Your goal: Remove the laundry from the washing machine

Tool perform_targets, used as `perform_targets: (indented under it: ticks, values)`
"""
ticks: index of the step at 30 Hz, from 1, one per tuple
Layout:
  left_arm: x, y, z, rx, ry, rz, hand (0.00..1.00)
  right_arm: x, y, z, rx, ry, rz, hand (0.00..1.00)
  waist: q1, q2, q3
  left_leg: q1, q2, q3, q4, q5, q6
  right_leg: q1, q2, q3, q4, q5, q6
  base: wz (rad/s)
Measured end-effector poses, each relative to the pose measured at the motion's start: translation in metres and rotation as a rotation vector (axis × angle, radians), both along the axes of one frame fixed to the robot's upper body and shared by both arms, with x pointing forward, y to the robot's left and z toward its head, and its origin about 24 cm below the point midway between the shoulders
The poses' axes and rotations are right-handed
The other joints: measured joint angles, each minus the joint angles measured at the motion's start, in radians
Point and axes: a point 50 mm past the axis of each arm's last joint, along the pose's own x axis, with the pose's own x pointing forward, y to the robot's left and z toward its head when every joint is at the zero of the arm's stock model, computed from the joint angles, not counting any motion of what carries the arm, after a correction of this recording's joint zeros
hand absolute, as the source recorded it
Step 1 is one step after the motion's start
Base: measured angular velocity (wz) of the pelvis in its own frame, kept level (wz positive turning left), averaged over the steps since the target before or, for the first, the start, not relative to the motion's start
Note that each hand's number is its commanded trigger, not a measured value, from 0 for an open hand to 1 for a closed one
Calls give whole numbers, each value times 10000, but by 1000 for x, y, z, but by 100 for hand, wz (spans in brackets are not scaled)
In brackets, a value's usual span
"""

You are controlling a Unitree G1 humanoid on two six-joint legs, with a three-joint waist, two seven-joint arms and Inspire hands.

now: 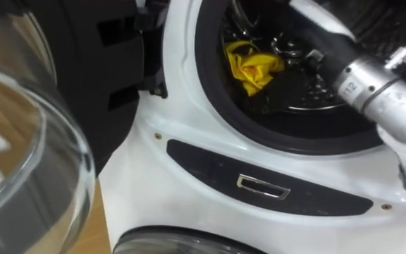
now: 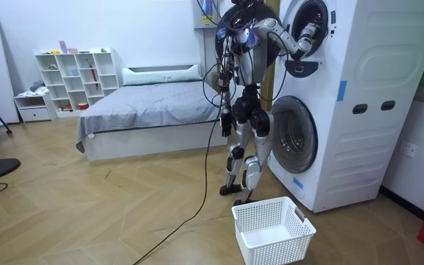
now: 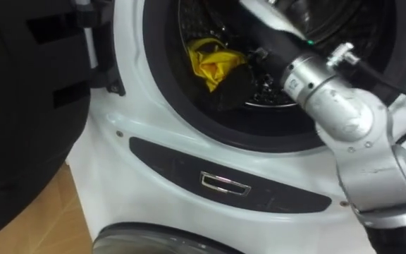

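Yellow crumpled cloth lies inside the dark drum of the tall white washing machine. The robot stands close in front of it, its right arm stretched up and into the drum. The right hand is just beside the cloth. The fingers do not grip it. A white plastic basket sits on the floor near the robot's feet.

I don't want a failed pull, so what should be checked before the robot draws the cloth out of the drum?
1. Glass door swung clear of the drum opening: ok.
2. Yellow cloth lying in the drum near its front: ok.
3. Right hand inside the drum beside the cloth: ok.
4. Hold on the cloth: not yet.
5. White basket waiting on the floor by the machine: ok.
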Motion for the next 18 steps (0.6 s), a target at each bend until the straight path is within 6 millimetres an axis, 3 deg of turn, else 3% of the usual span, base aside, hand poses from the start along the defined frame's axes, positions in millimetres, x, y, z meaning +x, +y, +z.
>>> perform_targets:
  ticks: [3,6,11,18]
  values:
    - [0,3,1,42,131,20,0,2,5,7,-869,-58,-329,0,-3,-96,3,-3,14,9,14,14,-20,-26,11,9,-3,-20,-24,0]
    - [5,5,2,116,73,-59,0,3,5,7,-1119,158,-569,0,12,-200,-48,-1,17,5,20,17,-25,-21,17,5,0,-21,-29,0]
    - [12,12,5,328,94,-567,0,4,3,3,-1432,630,-814,0,151,-438,-42,40,20,12,23,17,-25,-13,17,18,13,-16,-32,0]
    - [28,14,6,336,-52,-675,0,4,2,3,-2447,927,-1392,0,273,-520,-3,77,12,37,20,16,-24,18,13,46,55,-7,-24,0]
